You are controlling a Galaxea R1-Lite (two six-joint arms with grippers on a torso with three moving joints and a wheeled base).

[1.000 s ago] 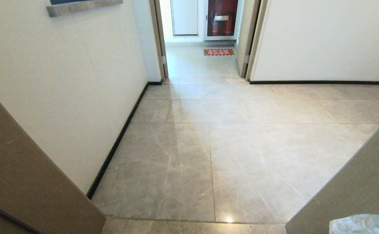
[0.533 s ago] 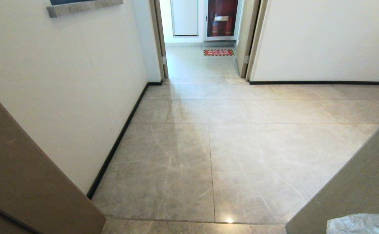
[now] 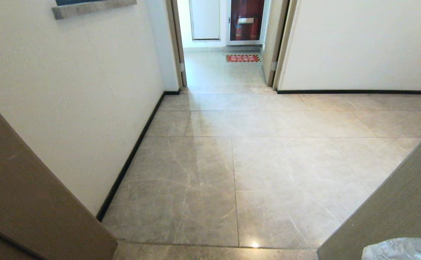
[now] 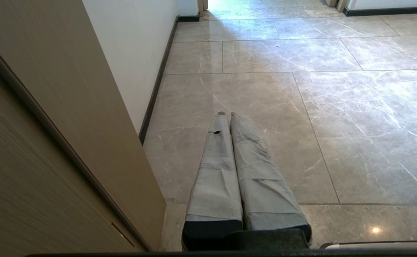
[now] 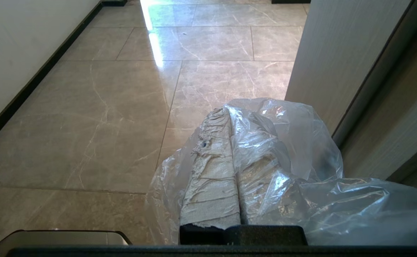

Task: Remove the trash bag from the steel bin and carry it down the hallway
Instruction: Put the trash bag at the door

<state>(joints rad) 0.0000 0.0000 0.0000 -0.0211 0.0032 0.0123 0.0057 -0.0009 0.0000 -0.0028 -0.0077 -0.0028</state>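
A brown door frame (image 3: 33, 202) and pale wall (image 3: 87, 90) stand at the left; the left pincer (image 4: 227, 115) hangs over the floor (image 3: 232, 173) beside them, fingers pressed together, holding nothing; the hallway (image 3: 224, 72) runs ahead to a red mat (image 3: 243, 58); at the right, the right pincer (image 5: 226, 112) is clenched on the bag (image 5: 301, 178), whose plastic drapes its fingers beside another frame (image 3: 394, 216).

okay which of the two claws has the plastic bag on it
The right claw: its shut fingers are draped in the crinkled clear trash bag. The left claw is also shut but bare, with only floor tiles beyond it.
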